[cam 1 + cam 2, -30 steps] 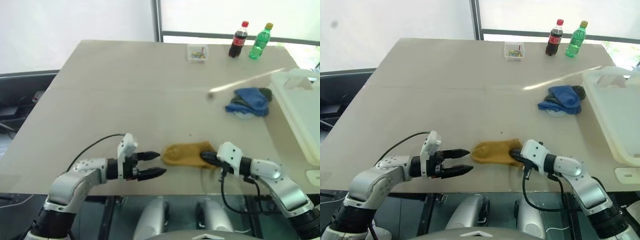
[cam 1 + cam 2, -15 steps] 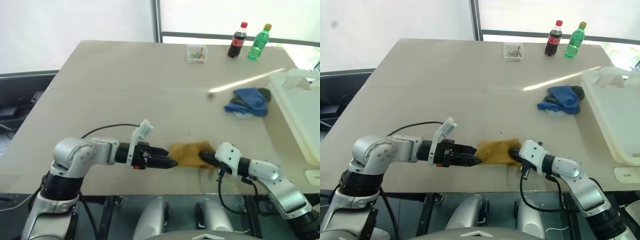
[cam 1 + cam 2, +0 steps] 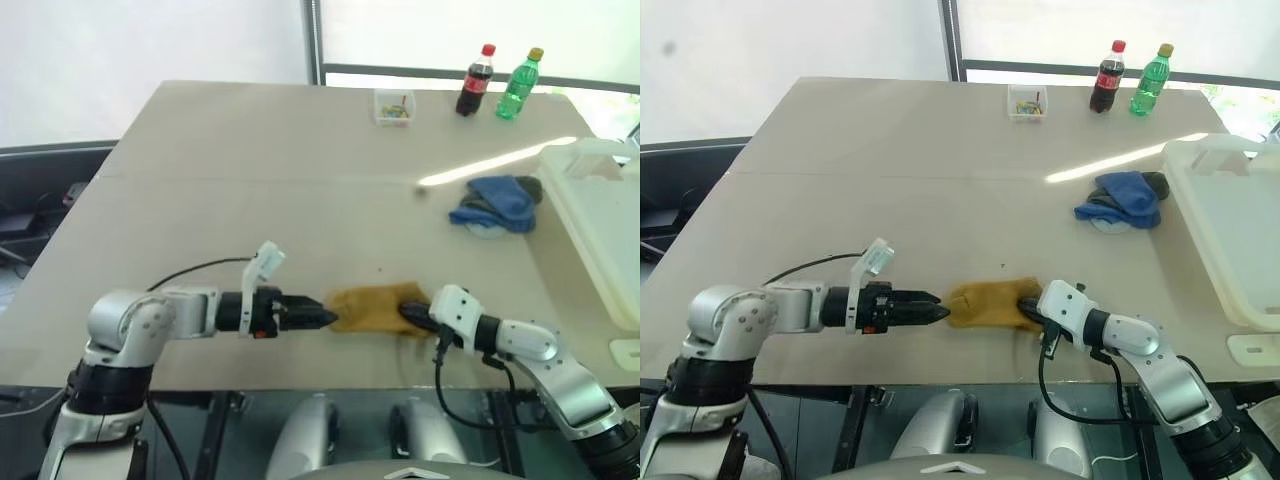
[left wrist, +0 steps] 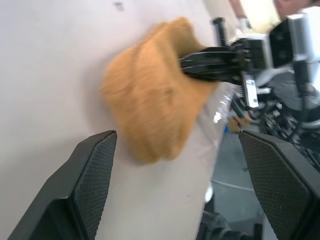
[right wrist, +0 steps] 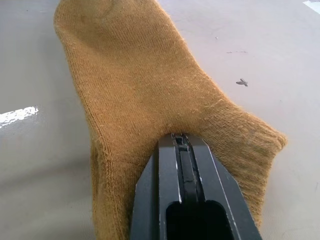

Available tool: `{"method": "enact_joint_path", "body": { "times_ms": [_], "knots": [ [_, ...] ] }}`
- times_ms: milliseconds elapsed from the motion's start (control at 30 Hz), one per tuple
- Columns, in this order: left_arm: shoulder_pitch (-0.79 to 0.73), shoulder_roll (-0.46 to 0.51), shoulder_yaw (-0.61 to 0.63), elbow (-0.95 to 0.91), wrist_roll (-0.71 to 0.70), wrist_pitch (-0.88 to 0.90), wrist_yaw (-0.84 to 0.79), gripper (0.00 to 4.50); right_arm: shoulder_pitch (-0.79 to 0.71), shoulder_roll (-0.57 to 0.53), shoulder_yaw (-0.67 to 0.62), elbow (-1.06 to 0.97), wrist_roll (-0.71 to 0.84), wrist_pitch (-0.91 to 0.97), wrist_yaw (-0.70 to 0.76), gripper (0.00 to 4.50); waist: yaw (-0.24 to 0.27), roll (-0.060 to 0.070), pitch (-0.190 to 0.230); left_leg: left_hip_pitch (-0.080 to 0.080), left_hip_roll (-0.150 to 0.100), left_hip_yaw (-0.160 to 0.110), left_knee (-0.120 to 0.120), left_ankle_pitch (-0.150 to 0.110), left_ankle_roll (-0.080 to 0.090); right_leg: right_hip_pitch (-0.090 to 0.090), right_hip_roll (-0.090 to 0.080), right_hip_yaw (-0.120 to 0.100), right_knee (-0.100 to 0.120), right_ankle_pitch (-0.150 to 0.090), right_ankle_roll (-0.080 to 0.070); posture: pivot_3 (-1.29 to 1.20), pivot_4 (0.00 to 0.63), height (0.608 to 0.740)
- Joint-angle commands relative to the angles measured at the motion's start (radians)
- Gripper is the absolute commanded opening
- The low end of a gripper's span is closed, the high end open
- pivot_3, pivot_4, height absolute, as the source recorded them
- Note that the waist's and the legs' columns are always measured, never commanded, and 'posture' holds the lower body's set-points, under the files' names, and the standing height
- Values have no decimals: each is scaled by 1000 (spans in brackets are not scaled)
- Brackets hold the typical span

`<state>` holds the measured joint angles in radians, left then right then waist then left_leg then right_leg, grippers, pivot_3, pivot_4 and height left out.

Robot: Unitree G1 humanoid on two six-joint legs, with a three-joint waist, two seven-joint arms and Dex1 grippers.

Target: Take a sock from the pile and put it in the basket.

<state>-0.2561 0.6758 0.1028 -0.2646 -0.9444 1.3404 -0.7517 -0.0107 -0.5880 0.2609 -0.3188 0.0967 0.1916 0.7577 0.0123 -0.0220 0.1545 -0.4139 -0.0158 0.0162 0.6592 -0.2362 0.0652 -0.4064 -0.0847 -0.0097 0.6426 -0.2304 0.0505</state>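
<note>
A mustard-yellow sock (image 3: 368, 307) lies flat near the table's front edge, apart from the pile (image 3: 495, 205) of blue and dark socks at the right. My right gripper (image 3: 412, 315) is shut on the sock's right end; the right wrist view shows its closed fingers (image 5: 181, 150) pinching the knit (image 5: 145, 85). My left gripper (image 3: 322, 318) is open at the sock's left end. In the left wrist view its two fingers (image 4: 95, 185) stand wide apart with the sock (image 4: 150, 100) just ahead of them. The white basket (image 3: 600, 215) sits at the table's right edge.
At the far edge stand a cola bottle (image 3: 476, 80), a green bottle (image 3: 520, 83) and a small clear box (image 3: 394, 105) of coloured bits. The basket's near handle (image 3: 628, 352) lies at the front right corner. The front table edge runs just below both grippers.
My left gripper reached right to the sock's left end, rolled about its axis, then drew back a little. The right gripper and the sock stayed put.
</note>
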Motion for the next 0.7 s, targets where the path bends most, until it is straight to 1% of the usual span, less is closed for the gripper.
{"method": "enact_joint_path", "body": {
  "times_ms": [33,133,467,633,700],
  "knots": [
    [20,-23,25,-50,-26,33,57,4107,3,-6,11,19,-19,15,10,46,0,0,0,0,0,0,0,0,0,0,0,0,0,0,0,0,150,729],
    [21,-40,1,-55,-18,55,93,4107,-4,-7,15,17,-18,19,18,46,0,1,0,0,0,0,0,0,0,0,0,0,0,0,0,0,150,729],
    [-98,-137,-97,52,13,81,126,4107,-5,-6,11,-4,-18,36,27,46,2,1,-1,0,-1,0,0,0,1,0,0,0,0,0,0,0,150,729],
    [-126,-187,-56,49,-71,93,69,4107,10,-11,5,-22,-16,46,22,46,2,1,-1,0,-1,0,0,1,2,0,0,-1,0,0,0,0,150,729],
    [-146,-196,-42,35,-134,129,37,4107,18,-13,-2,-30,-14,52,19,46,2,1,-1,-1,-1,0,0,1,2,0,0,-1,0,0,0,0,150,729]
  ]
}}
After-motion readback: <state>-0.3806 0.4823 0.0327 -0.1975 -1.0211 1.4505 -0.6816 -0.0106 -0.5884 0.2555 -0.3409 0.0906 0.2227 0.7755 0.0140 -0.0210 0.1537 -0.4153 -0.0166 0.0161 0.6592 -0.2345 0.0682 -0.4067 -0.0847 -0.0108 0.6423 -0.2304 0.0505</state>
